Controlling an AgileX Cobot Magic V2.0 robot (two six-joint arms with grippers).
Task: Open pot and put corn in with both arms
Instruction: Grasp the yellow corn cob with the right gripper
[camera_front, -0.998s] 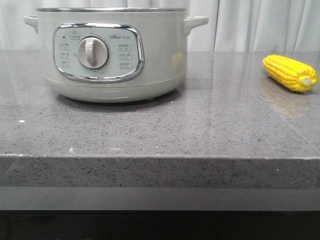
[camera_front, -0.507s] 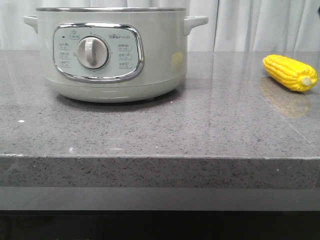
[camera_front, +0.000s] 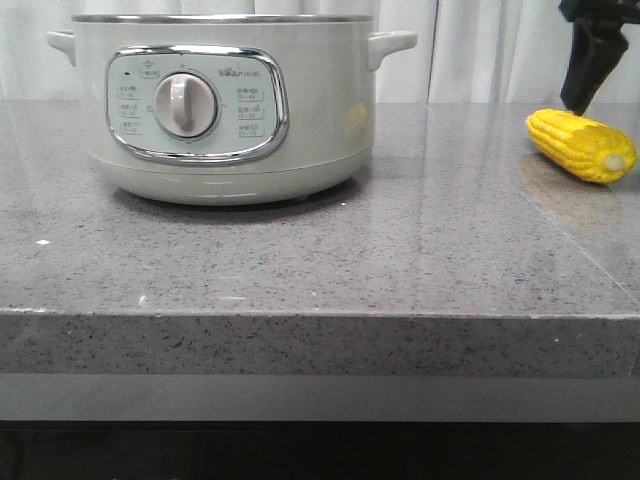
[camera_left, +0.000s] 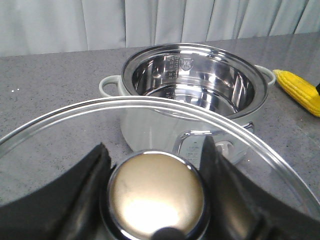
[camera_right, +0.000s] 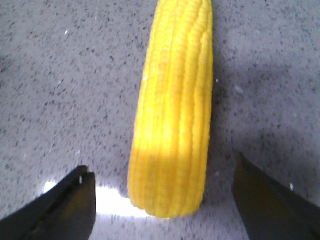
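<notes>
Front view: corn (camera_front: 581, 145) alone on grey countertop (camera_front: 320, 260), right of pot (camera_front: 225, 105).

pot (camera_left: 192, 95) mouth uncovered, bare counter (camera_front: 450, 230) toward corn (camera_front: 581, 145)

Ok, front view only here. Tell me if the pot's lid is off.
Observer: Off. The left gripper holds the glass lid by its knob, away from the pot.
Operator: Report what's inside the pot.
Observer: Bare steel, nothing showing in it.
Operator: Now the right gripper.
Observer: The right gripper is open, its fingers on either side of the corn, not touching it.
</notes>
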